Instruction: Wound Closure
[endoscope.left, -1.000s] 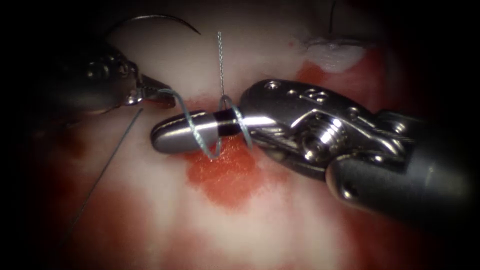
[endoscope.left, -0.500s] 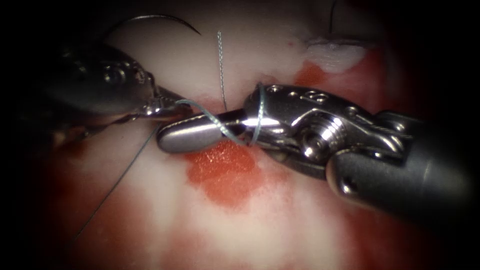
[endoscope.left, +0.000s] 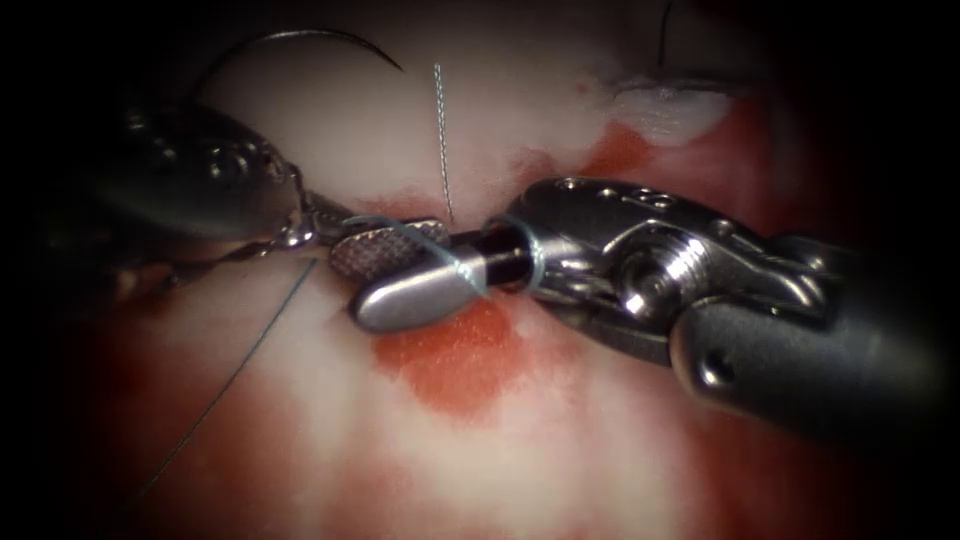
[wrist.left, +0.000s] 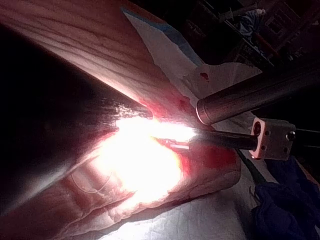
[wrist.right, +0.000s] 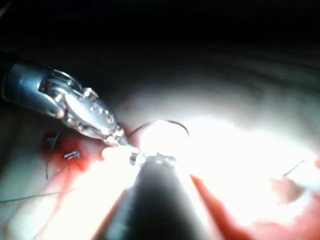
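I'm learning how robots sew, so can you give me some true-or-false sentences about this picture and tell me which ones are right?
1. The right tool has its jaws open. True.
2. The needle is stuck deep in the tissue. False: it lies free above the left tool.
3. Thread is wrapped around the right tool's jaws. True.
4. The left tool holds the needle. False: its jaws are shut on the thread.
5. Red fluid sits below the right tool. True.
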